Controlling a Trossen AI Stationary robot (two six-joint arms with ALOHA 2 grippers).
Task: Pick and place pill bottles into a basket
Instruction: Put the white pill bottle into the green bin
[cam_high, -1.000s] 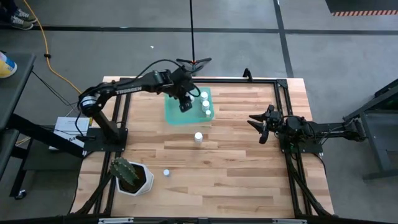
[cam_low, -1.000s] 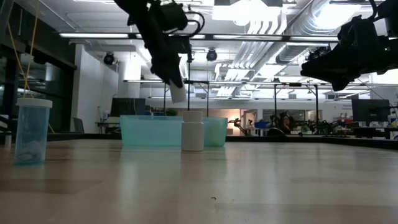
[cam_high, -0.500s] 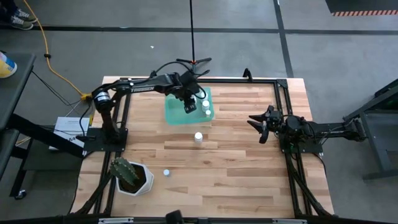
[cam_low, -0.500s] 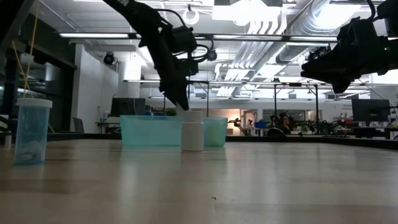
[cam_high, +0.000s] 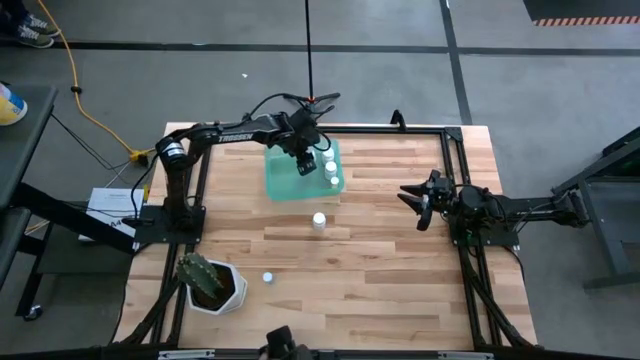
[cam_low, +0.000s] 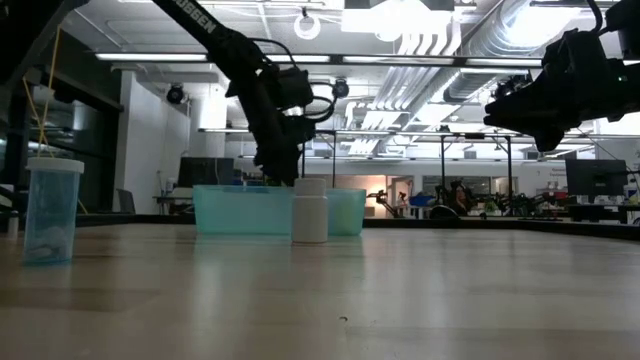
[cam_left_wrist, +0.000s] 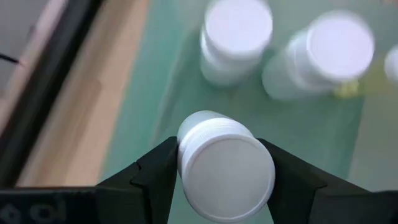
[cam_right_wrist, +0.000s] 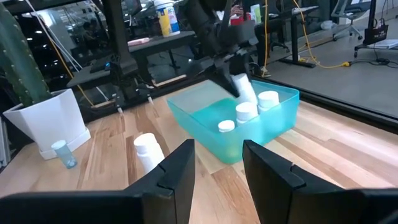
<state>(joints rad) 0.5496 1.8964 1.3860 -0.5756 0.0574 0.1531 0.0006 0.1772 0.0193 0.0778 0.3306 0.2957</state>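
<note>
The teal basket (cam_high: 285, 178) stands at the table's far middle with three white pill bottles (cam_high: 331, 172) upright on its floor. My left gripper (cam_high: 304, 163) reaches down into it from the left, shut on another white pill bottle (cam_left_wrist: 224, 167). One white pill bottle (cam_high: 319, 221) stands upright on the table in front of the basket. A small tinted one (cam_high: 268, 277) stands near the cactus pot. My right gripper (cam_high: 414, 205) waits open at the right side, holding nothing. My left gripper pinches the pill bottle by its round sides (cam_left_wrist: 181, 163) between its two fingers, near the end that faces the wrist camera. The fingers slant down from the table's left. The bottle hangs tilted (cam_right_wrist: 243, 88) over the basket floor; whether its lower end touches, I cannot tell.
A white hexagonal pot with a cactus (cam_high: 210, 283) stands at the near left corner. Black frame rails run along the table's edges (cam_high: 455, 150). Bare wood lies between the basket and the near edge.
My left gripper has gone down and a little toward the table's right, carrying the pill bottle from above the basket to down between its walls. The bottle stays tilted in the hold. Its fingers have kept shut on it.
</note>
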